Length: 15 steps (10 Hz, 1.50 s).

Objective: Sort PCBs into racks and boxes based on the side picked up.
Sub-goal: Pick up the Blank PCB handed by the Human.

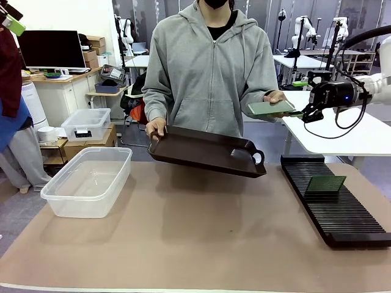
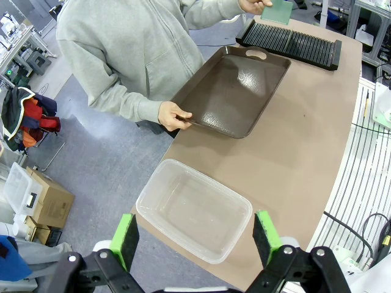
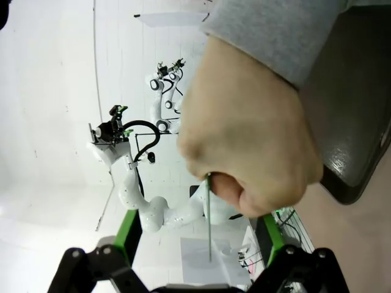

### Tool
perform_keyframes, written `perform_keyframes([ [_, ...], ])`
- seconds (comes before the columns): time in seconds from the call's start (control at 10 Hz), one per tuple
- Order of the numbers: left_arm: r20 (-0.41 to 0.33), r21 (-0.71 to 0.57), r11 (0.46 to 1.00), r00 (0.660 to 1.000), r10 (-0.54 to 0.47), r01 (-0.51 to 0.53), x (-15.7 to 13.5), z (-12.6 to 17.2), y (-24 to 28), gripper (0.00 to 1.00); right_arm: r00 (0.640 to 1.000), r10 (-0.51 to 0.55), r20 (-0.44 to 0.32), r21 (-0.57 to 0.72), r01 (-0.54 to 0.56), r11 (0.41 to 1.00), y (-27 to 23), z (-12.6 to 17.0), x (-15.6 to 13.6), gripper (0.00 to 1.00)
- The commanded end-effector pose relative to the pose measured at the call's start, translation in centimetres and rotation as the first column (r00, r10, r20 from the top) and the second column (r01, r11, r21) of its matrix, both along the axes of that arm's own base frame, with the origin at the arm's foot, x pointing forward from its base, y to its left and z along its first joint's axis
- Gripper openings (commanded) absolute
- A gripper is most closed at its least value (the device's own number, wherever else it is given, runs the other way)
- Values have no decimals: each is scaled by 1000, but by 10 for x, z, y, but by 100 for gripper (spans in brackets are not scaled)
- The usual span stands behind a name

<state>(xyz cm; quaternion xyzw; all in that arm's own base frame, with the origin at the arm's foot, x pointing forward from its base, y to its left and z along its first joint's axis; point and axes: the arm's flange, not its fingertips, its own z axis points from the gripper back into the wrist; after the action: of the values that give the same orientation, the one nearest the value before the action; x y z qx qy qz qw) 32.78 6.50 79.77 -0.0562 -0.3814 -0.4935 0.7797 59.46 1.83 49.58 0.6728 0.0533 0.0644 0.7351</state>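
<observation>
Right gripper (image 1: 305,113) fingers apart around the PCB (image 1: 270,108) in a person's hand (image 1: 276,96); left gripper (image 2: 195,218) apart, clear tub (image 2: 183,195) below.

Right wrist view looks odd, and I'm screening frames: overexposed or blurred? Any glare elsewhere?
Right wrist view: background blown out white, the close hand looms soft; left wrist view: glare patch on the tray, wide-angle bending; front view: evenly lit.
</observation>
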Motion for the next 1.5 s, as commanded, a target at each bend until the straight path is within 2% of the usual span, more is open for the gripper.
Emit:
perform_keyframes([
  [0.0, -1, 3, 1000, 1000, 1, -1, 0, -1, 0, 100, 998, 47, 38, -42, -45, 998, 3, 4, 7, 100],
  [0.2, -1, 3, 1000, 1000, 1, -1, 0, -1, 0, 100, 997, 65, 52, -28, -63, 998, 12, 4, 9, 100],
  [0.3, -1, 3, 1000, 1000, 1, -1, 0, -1, 0, 100, 991, 110, 75, -27, -108, 994, 8, 8, 8, 68],
  [0.4, -1, 3, 1000, 1000, 1, -1, 0, -1, 0, 100, 991, 112, 68, -15, -112, 994, 10, 8, 7, 40],
  [0.5, -1, 3, 1000, 1000, 1, -1, 0, -1, 0, 100, 991, 113, 72, -4, -113, 994, 12, 7, 6, 8],
  [0.6, -1, 3, 1000, 1000, 1, -1, 0, -1, 0, 100, 990, 123, 72, 3, -124, 992, 9, 10, 6, 0],
  [0.8, -1, 3, 1000, 1000, 1, -1, 0, -1, 0, 100, 991, 111, 69, 10, -112, 994, 7, 10, 5, 0],
  [0.9, -1, 3, 1000, 1000, 1, -1, 0, -1, 0, 100, 991, 113, 64, 10, -114, 993, 5, 10, 5, 4],
  [1.0, -1, 3, 1000, 1000, 1, -1, 0, -1, 0, 100, 991, 115, 62, 9, -115, 993, 4, 11, 6, 0],
  [1.4, -1, 3, 1000, 1000, 1, -1, 0, -1, 0, 100, 990, 132, 48, 23, -134, 991, 3, 9, 4, 0],
])
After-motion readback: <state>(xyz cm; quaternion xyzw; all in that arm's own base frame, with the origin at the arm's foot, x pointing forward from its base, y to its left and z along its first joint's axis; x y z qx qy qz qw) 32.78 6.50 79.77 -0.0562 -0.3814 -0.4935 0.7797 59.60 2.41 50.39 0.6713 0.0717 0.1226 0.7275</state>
